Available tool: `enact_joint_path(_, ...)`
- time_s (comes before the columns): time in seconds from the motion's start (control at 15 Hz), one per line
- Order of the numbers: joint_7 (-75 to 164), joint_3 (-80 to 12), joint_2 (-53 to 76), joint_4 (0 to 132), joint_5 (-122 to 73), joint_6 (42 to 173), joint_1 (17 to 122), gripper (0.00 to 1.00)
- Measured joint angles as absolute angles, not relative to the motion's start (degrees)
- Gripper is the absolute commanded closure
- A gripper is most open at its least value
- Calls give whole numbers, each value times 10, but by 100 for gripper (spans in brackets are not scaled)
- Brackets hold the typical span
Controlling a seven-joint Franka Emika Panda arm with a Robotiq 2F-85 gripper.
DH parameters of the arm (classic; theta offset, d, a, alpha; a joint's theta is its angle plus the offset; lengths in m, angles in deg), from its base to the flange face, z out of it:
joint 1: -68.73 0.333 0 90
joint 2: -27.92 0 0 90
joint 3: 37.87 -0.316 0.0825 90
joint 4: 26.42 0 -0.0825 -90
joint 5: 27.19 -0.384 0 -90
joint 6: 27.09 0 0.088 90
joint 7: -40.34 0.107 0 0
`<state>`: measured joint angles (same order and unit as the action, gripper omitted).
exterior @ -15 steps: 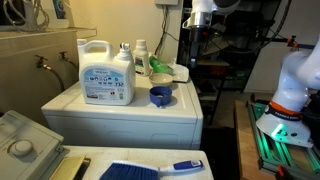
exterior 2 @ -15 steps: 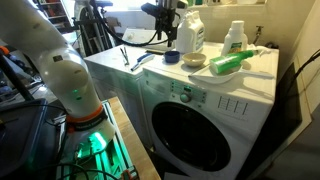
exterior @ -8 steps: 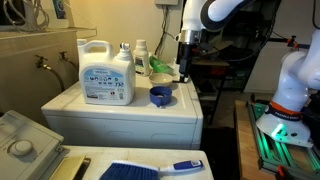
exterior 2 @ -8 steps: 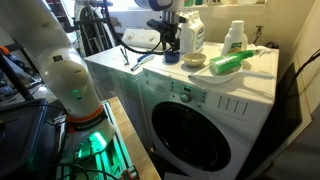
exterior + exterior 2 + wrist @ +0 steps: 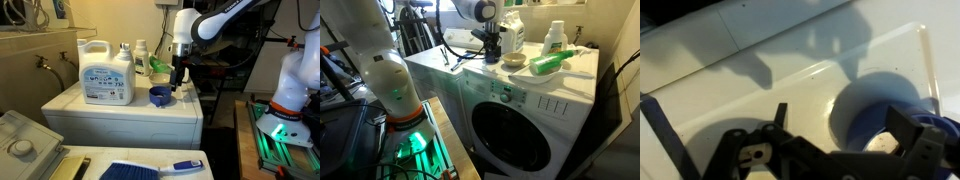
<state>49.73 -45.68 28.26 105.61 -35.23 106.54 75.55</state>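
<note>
On white washer top: big detergent jug toward the back, blue cup just beside it near the front edge, white green-label bottle behind, green item lying in a white dish further along.

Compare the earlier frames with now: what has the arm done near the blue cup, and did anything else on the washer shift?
The arm swung in and lowered the gripper close to the blue cup. Its fingers are open and nothing has been gripped. The cup, the detergent jug and the washer stayed as they were.
</note>
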Motion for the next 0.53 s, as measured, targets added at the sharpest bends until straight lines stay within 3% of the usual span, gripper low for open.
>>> enact_joint_path(0.53,524,-459,250,1013,-372,1073,763,0)
